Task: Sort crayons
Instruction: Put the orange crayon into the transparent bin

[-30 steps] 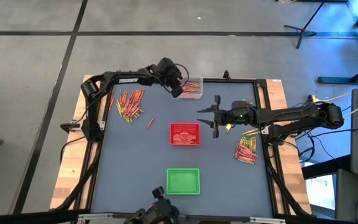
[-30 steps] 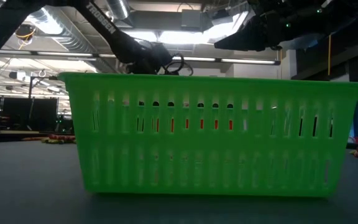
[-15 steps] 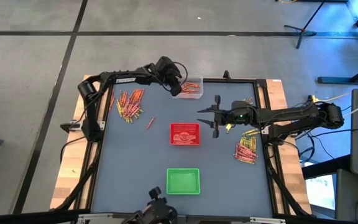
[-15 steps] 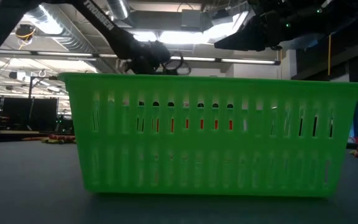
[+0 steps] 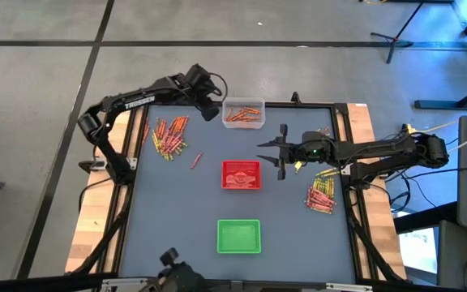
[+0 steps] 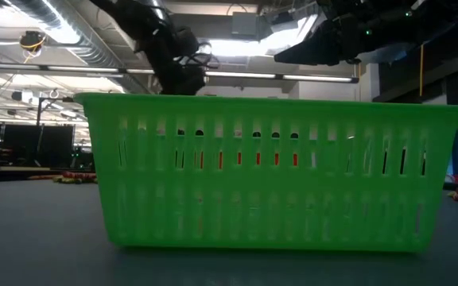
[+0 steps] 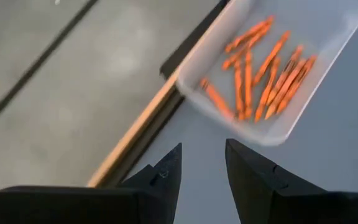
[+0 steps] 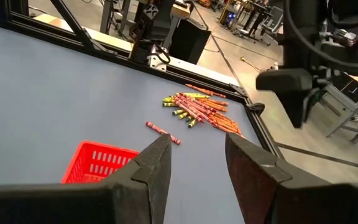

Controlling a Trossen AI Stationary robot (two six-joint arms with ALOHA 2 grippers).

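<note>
The crayons lie in two loose piles, one at the table's far left (image 5: 169, 136) and one at the right (image 5: 321, 195). A single crayon (image 5: 195, 160) rests between the left pile and the red tray (image 5: 241, 174). Several orange crayons (image 7: 260, 68) lie in the clear tray (image 5: 244, 113) at the far edge. My left gripper (image 7: 202, 155) hangs open above the table just left of that tray, with nothing between its fingers. My right gripper (image 8: 197, 146) hovers open to the right of the red tray, pointing toward the table's left.
A green tray (image 5: 239, 236) stands near the front edge and fills the low view (image 6: 269, 171). The table's black frame (image 5: 343, 162) and wooden side boards border the grey mat. A small yellow piece (image 5: 298, 166) lies under my right arm.
My left gripper has risen and drawn back from over the clear tray toward the table's far left corner, tipping less steeply downward. The tray and its orange crayons now show uncovered. My right arm has kept still.
</note>
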